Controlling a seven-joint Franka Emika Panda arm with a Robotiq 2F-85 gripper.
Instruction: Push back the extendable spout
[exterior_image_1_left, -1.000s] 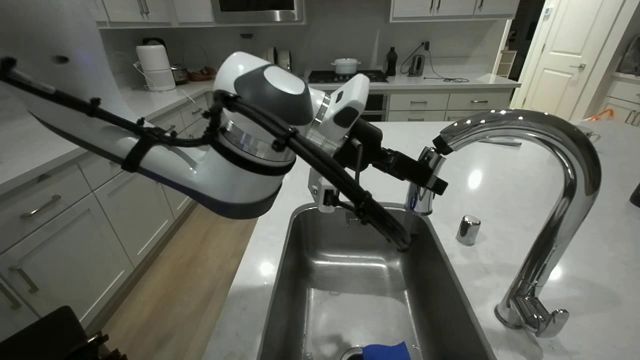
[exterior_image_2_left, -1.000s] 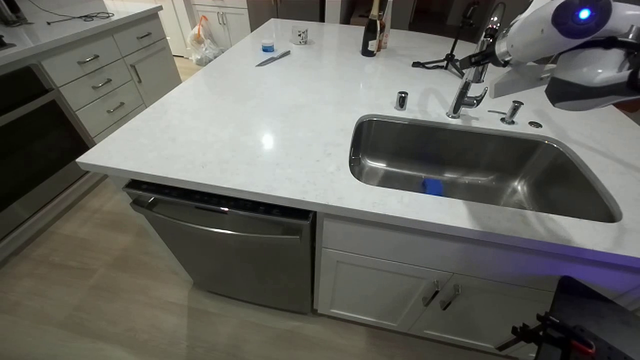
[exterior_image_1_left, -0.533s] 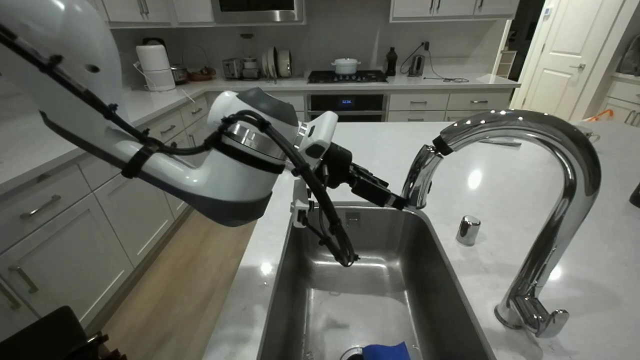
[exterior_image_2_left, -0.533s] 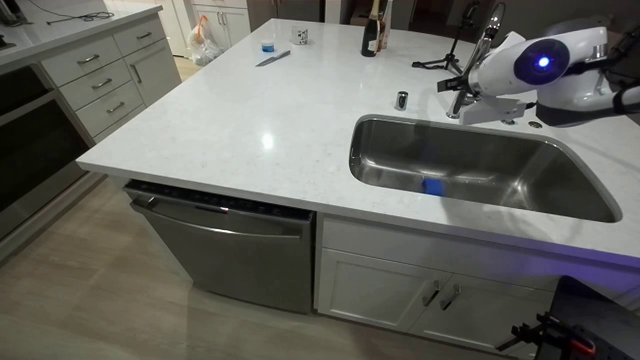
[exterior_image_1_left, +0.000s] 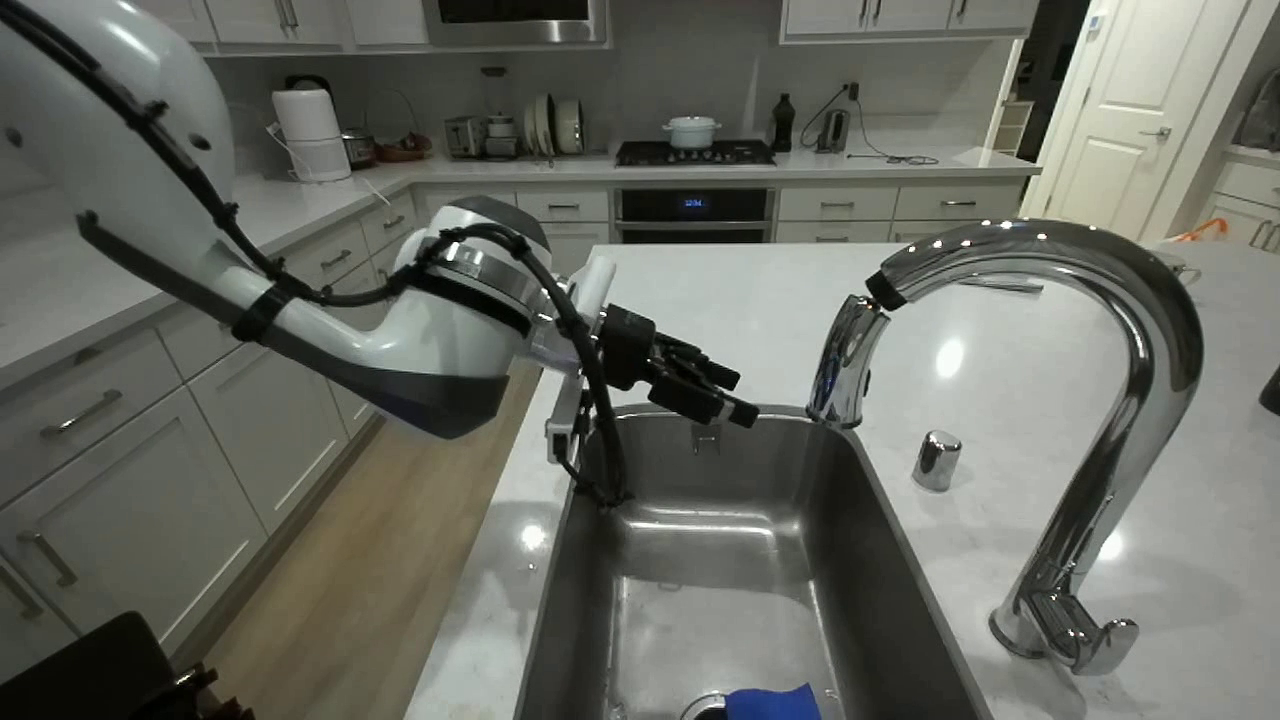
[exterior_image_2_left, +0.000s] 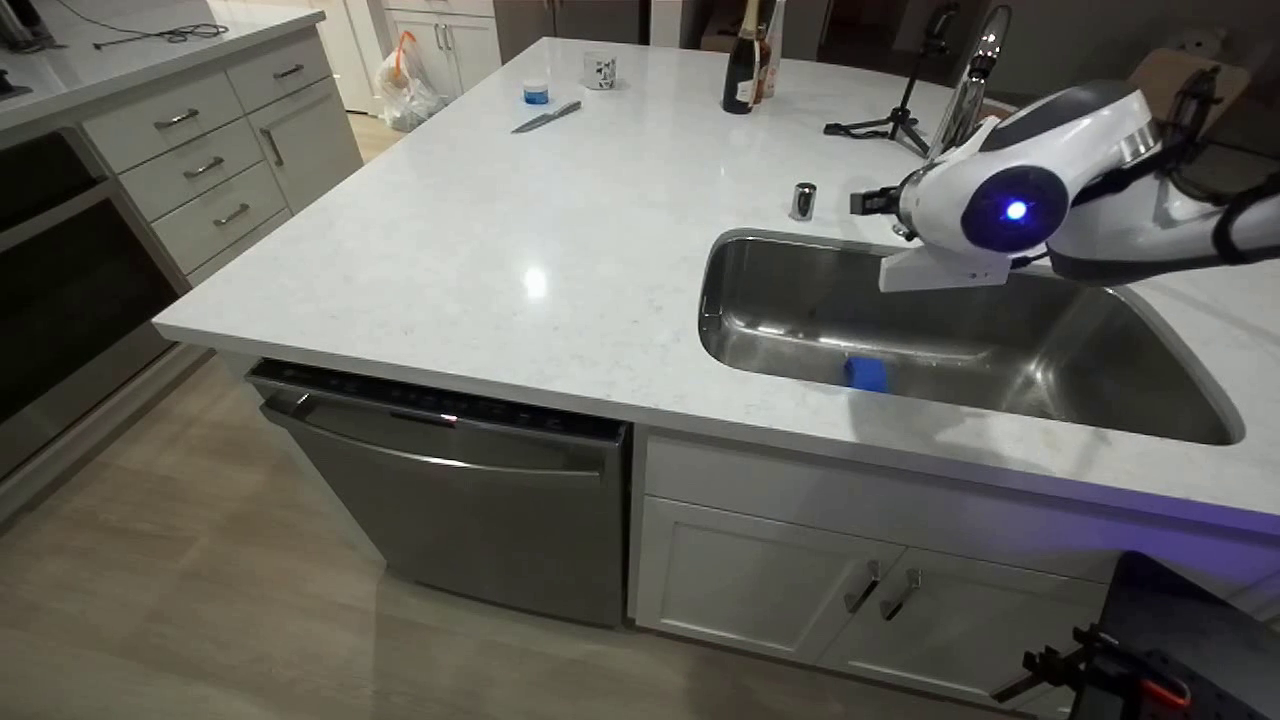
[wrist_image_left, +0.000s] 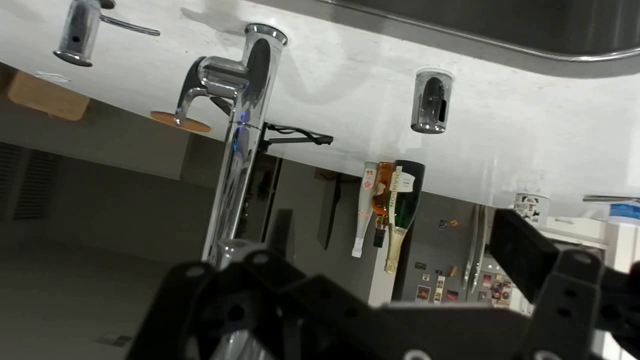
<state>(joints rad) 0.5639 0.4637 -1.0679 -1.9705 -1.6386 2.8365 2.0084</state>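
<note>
The extendable spout (exterior_image_1_left: 848, 362), a short chrome cylinder, hangs steeply below the black-ringed end of the arched chrome faucet (exterior_image_1_left: 1160, 330) in an exterior view. Its upper end meets the ring at an angle, out of line with the neck; whether they touch is unclear. In an exterior view my arm hides the spout, and part of the faucet neck (exterior_image_2_left: 968, 95) shows. My gripper (exterior_image_1_left: 738, 395) is left of the spout, apart from it, over the sink's far end. In the wrist view, upside down, the gripper (wrist_image_left: 400, 235) has its fingers spread with nothing between them. The faucet body (wrist_image_left: 250, 95) stands left there.
The steel sink (exterior_image_1_left: 900, 520) lies below the arm, with a blue cloth (exterior_image_1_left: 772, 703) inside. A small chrome cap (exterior_image_1_left: 937, 460) stands beside the faucet. Bottles (exterior_image_2_left: 745, 70) and a small tripod (exterior_image_2_left: 900, 125) stand on the counter farther back. A soap dispenser (wrist_image_left: 80, 30) stands near the faucet.
My gripper was at the spout, overlapping it, one second ago. It has moved back away from the spout and lower. The spout has shifted slightly and hangs free of the gripper.
</note>
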